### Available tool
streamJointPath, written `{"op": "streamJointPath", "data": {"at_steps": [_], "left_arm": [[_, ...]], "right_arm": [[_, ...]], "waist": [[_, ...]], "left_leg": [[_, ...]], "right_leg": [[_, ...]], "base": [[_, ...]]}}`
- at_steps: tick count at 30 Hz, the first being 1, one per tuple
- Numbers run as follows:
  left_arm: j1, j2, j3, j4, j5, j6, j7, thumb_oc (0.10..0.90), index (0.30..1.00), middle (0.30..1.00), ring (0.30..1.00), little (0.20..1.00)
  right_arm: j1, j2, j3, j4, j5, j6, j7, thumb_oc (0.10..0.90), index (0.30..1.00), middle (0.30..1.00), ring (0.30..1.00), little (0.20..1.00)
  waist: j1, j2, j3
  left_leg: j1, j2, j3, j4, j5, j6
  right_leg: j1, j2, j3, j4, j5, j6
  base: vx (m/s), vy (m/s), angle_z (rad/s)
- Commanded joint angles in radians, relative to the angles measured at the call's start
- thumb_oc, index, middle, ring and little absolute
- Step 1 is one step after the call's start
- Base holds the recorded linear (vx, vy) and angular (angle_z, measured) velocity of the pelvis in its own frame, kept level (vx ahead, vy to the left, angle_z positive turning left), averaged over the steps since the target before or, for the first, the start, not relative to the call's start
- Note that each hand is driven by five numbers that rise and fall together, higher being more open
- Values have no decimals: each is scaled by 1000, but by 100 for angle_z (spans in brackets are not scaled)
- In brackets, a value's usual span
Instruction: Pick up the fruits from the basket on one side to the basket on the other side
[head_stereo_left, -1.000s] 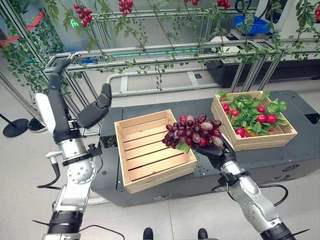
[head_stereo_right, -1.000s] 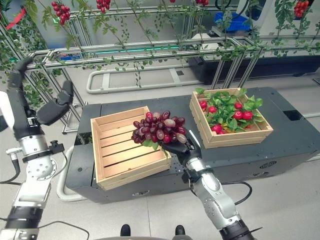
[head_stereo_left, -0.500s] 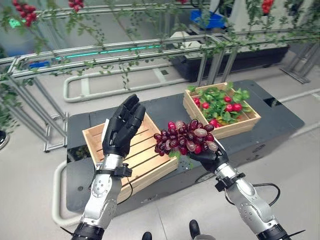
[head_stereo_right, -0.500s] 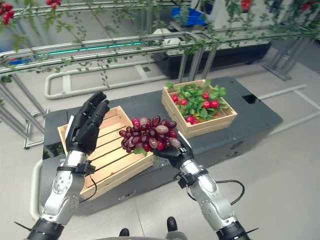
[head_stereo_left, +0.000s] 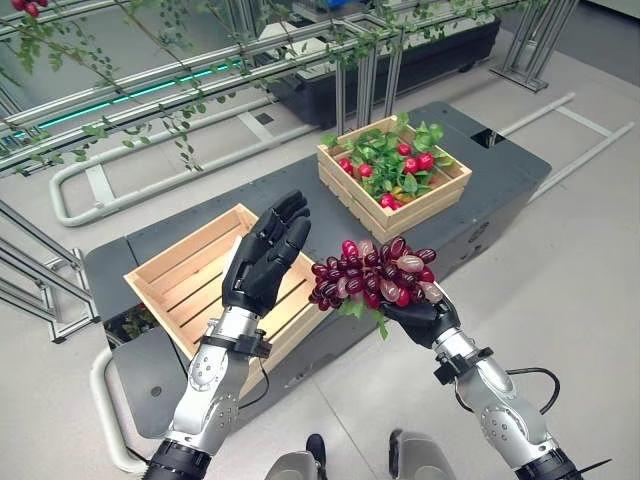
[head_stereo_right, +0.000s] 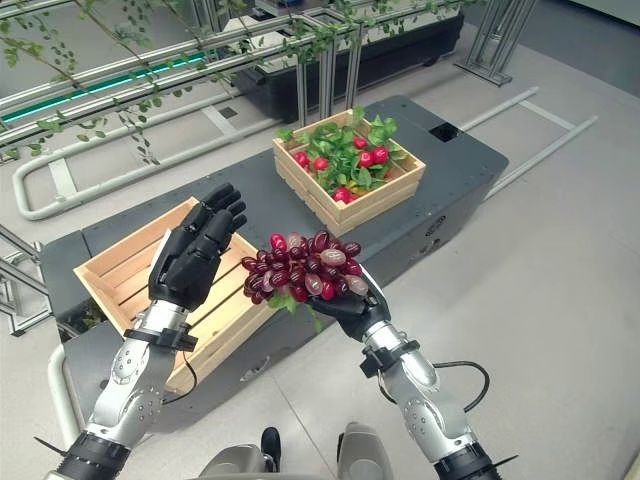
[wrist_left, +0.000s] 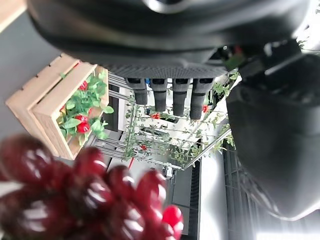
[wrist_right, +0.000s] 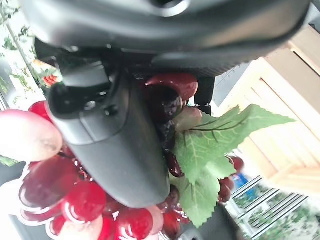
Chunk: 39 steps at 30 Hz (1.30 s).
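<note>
A bunch of dark red grapes with green leaves rests in my right hand, whose fingers curl up around it from below, out past the table's front edge. In the right wrist view the thumb presses against the grapes. My left hand is raised with straight fingers just left of the bunch, over the empty wooden basket. The second wooden basket, full of red fruit and green leaves, stands at the far right of the table. The left wrist view shows the grapes close by and that full basket beyond.
Both baskets sit on a low dark grey table. Metal rail frames with hanging vines run behind it. A white floor pipe lies to the right on open grey floor.
The camera has swung, shifting the whole scene. My left hand stays raised and open beside the grapes, a little closer to them. The right hand still holds the bunch.
</note>
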Motion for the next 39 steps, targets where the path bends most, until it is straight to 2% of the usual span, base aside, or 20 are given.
{"op": "streamJointPath", "data": {"at_steps": [1,3,6,8,11,15,20,22,24,25,28,29,31,36,39], "left_arm": [[-90,26,4,-116,-7,-58,-34,800,900,900,900,900],[-97,21,-4,-119,-5,-62,-24,800,900,900,900,900],[-100,0,-12,-119,-12,-68,-19,800,900,900,900,900],[-108,-18,-14,-119,-31,-64,-28,800,900,900,900,900],[-107,-32,-21,-115,-36,-57,-39,800,900,900,900,900],[-111,-47,-51,-98,-82,-82,-84,800,900,900,900,900],[-114,-57,-72,-92,-112,-94,-97,800,900,900,900,900],[-110,-60,-78,-104,-108,-102,-82,800,900,900,900,900],[-99,-63,-76,-118,-103,-110,-75,800,900,900,900,900],[-92,-62,-78,-128,-94,-107,-83,800,900,900,900,900],[-80,-52,-82,-145,-107,-103,-89,800,900,900,900,900],[-74,-44,-74,-146,-128,-102,-109,800,900,900,900,900],[-68,-48,-65,-152,-124,-102,-103,800,900,900,900,900],[-114,-56,-69,-123,-118,-76,-131,800,900,900,900,900],[-125,-48,-77,-114,-119,-77,-134,800,900,900,900,900]], "right_arm": [[-74,50,-28,-106,57,-160,116,400,300,300,300,300],[-65,58,-26,-109,42,-161,123,400,300,300,300,300],[-77,52,-32,-110,41,-148,120,400,300,300,300,300],[-98,41,-31,-120,29,-136,99,400,300,300,300,300],[-97,37,-36,-117,30,-129,87,400,300,300,300,300],[-70,16,-60,-128,18,-137,72,400,300,300,300,300],[-52,8,-72,-131,11,-145,62,400,300,300,300,300],[-42,2,-82,-128,26,-130,73,400,300,300,300,300],[-34,-4,-82,-130,29,-117,104,400,300,300,300,300],[-31,-3,-73,-129,28,-121,102,400,300,300,300,300],[-22,-2,-59,-124,33,-132,97,400,300,300,300,300],[-24,3,-50,-117,30,-136,93,400,300,300,300,300],[-33,6,-40,-114,33,-133,99,400,300,300,300,300],[-68,25,-29,-85,43,-162,74,400,300,300,300,300],[-62,37,-32,-85,48,-173,75,400,300,300,300,300]], "waist": [[3,-15,-113],[9,-25,-123],[5,-37,-132],[-8,-44,-136],[-21,-47,-140],[-59,-54,-143],[-83,-60,-138],[-88,-67,-139],[-80,-70,-138],[-75,-67,-143],[-67,-55,-147],[-53,-51,-151],[-39,-48,-155],[-46,-28,-160],[-54,-17,-157]], "left_leg": [[-20,-126,-140,-38,-43,68],[-25,-119,-136,-44,-36,53],[-30,-91,-104,-62,-23,22],[-20,-61,-89,-98,0,2],[-14,-38,-97,-128,24,-13],[-27,16,-89,-163,77,-43],[-40,39,-109,-138,84,-54],[-55,33,-168,-74,63,-53],[-61,-3,-258,-12,28,-39],[-61,-28,-314,-7,17,-29],[-45,-61,-381,-25,18,-14],[-41,-98,-463,-33,15,-7],[-35,-124,-514,-41,15,-3],[-3,-134,-469,-78,0,-1],[13,-147,-442,-115,-1,16]], "right_leg": [[117,-12,4,-132,115,37],[167,-8,-12,-237,92,39],[191,13,-1,-370,116,35],[199,43,23,-441,142,15],[197,75,42,-454,145,-5],[197,126,72,-479,152,-35],[190,148,110,-482,161,-50],[179,152,143,-471,166,-56],[170,155,191,-449,166,-60],[156,161,219,-426,158,-61],[141,178,256,-388,142,-63],[133,188,283,-381,136,-61],[131,187,304,-386,140,-54],[120,154,307,-371,138,-19],[99,130,304,-357,148,6]], "base": [[-59,-289,-64],[-63,-288,-77],[-68,-315,-84],[-68,-378,-61],[-21,-274,-22],[-53,-281,-5],[-48,-161,-6],[-11,-74,-34],[25,26,-78],[33,97,-105],[45,147,-88],[50,213,-82],[15,225,-117],[-2,359,-105],[-64,364,-13]]}}
